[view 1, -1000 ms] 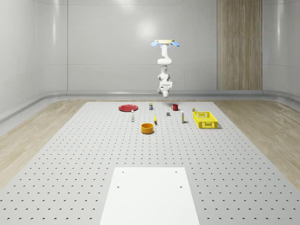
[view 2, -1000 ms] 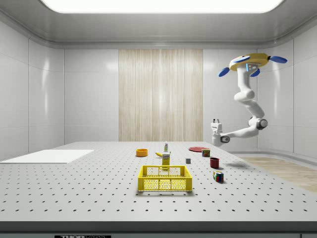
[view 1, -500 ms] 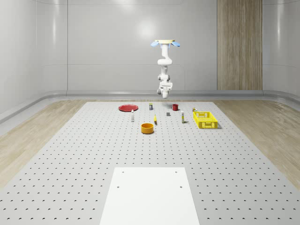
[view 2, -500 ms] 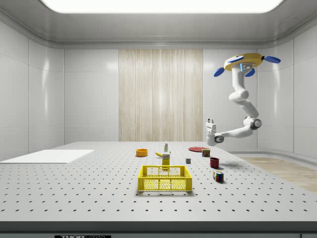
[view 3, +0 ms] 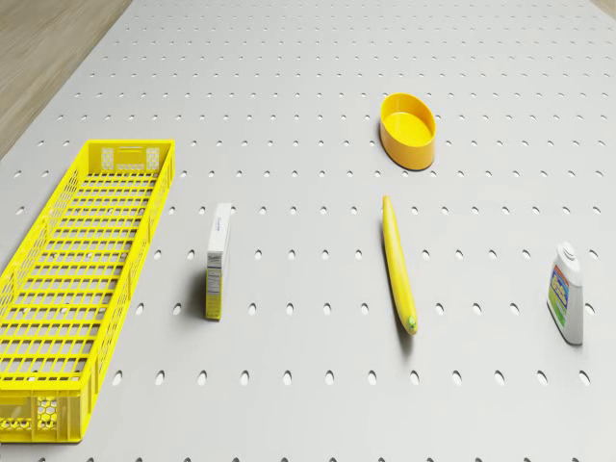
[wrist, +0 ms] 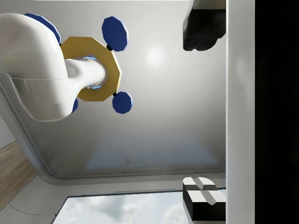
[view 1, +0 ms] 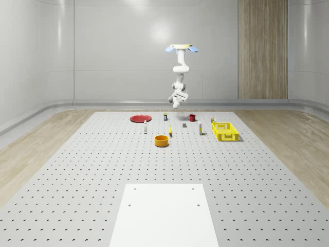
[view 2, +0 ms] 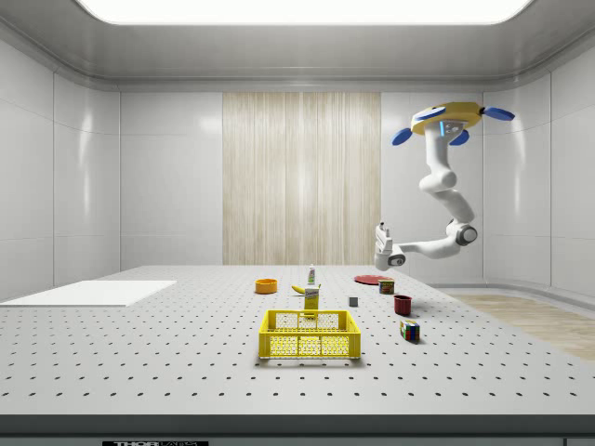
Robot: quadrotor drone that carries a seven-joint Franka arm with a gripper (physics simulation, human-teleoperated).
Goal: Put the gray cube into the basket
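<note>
Update: across the last second the drone (view 2: pixel 444 121) has slid toward the side view's 9 o'clock. It hovers high over the far part of the bench (view 1: pixel 103 170), and the arm has carried the pincer (view 2: pixel 380 229) the same way and a bit lower. In the whole-scene view the wrist has also rolled over. My read is we're still on approach, nothing picked.

The pincer is spread wide with nothing between the fingers (wrist: pixel 201 30). It points up, so the wrist view looks at the ceiling and the drone's underside, and it needs flipping down before any grab.

The gray cube (view 2: pixel 353 301) sits untouched on the bench, with the basket (view 1: pixel 225 131) well apart at roughly 3–4 o'clock in the whole-scene view.

Hard to read: the cube is a speck in both fixed views, so its orientation is unclear. The basket is cut by the frame in the drone view, and both fingers are clipped in the wrist view.
</note>
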